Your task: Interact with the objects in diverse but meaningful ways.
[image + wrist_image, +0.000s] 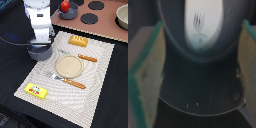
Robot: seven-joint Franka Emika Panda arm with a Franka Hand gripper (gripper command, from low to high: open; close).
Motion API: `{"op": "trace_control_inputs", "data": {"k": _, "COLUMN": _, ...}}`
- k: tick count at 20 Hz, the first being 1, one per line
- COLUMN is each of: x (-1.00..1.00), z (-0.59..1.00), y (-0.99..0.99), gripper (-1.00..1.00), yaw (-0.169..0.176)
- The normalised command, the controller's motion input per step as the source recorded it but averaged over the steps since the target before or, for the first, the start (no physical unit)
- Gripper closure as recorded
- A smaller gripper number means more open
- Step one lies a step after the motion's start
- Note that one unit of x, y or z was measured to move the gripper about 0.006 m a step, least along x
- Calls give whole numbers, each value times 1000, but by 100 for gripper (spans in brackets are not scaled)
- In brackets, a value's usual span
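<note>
The tool [41, 44] hangs over the pot [40, 52] at the mat's [100, 70] edge, fingers [148, 75] spread wide either side of it. The fish [203, 22] lies inside the pot. The packet [36, 90] (red marking unreadable) sits near the mat's corner; biscuit [78, 40] and tomato [65, 6] are well apart.

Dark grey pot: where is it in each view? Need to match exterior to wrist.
Exterior view: the dark grey pot sits on the placemat's edge at the exterior view's left, under the gripper.
Wrist view: it fills the frame.
Shared landmark: the gripper's fingers.
</note>
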Motion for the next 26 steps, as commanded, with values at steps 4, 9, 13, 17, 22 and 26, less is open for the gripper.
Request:
{"op": "trace_control_inputs", "data": {"k": 4, "x": -318, "z": -19, "y": -147, "gripper": -100, "yaw": 0}}
{"op": "trace_control_inputs", "data": {"k": 9, "x": 210, "z": 227, "y": -41, "gripper": -100, "yaw": -11}}
{"op": "trace_control_inputs", "data": {"k": 13, "x": 639, "z": 373, "y": 0, "gripper": -100, "yaw": -48}}
{"op": "trace_control_inputs", "data": {"k": 17, "x": 738, "z": 406, "y": -96, "gripper": -100, "yaw": -56}}
{"op": "trace_control_inputs", "data": {"k": 22, "x": 808, "z": 549, "y": -201, "gripper": -100, "yaw": -46}}
{"op": "trace_control_inputs", "data": {"k": 26, "x": 862, "z": 529, "y": -166, "gripper": -100, "yaw": -45}}
